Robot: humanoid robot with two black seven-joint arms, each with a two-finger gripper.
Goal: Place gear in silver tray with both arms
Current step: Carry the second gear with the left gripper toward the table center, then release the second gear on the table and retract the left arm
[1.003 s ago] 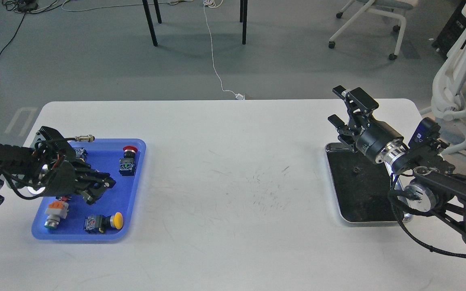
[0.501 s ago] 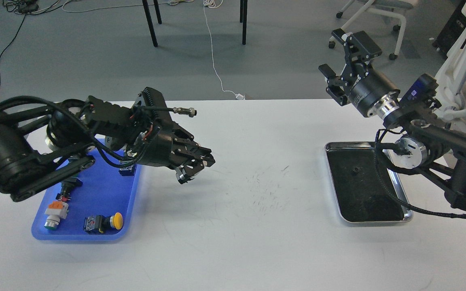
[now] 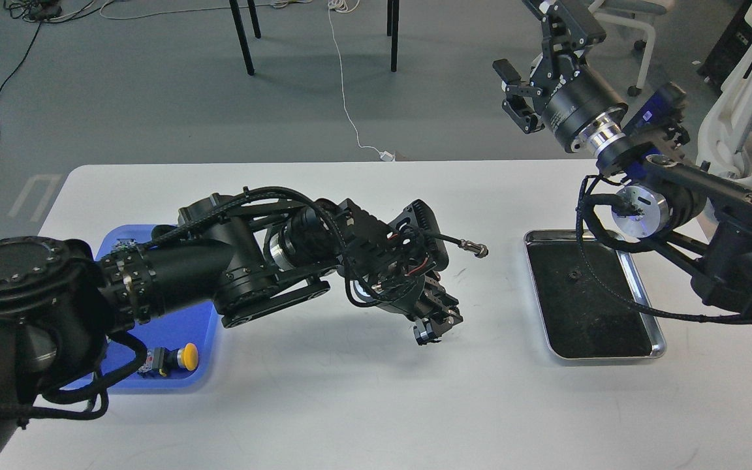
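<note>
the left arm reaches far out over the white surface point(image 3: 363, 405), its thick black links crossing above the blue tray point(image 3: 201, 365) and hiding most of it. the left end effector point(image 3: 438, 321) hangs low over the middle of the surface, tipped downward, with its fingers drawn close around a small dark cylindrical part point(image 3: 423, 336) with a pale ring at its end, which pokes out below the fingertips. it looks gripped, though the part is small and dark and i can't make out what kind of piece it is. a cable with a metal connector point(image 3: 474, 248) sticks out from the wrist toward the right.

the silver tray point(image 3: 657, 346) sits on the right side of the surface, well apart from the left end effector and to its right. its dark bottom reflects the room, and a tiny dark speck point(image 3: 572, 277) lies in its far half.

the right arm is raised above the far right edge of the surface, beyond the silver tray. the right end effector point(image 3: 536, 52) is high up against the floor background, its two fingers spread wide with nothing between them.

in the part of the blue tray that shows, a push button with a yellow cap point(image 3: 173, 359) lies on its side near the front rim.
</note>
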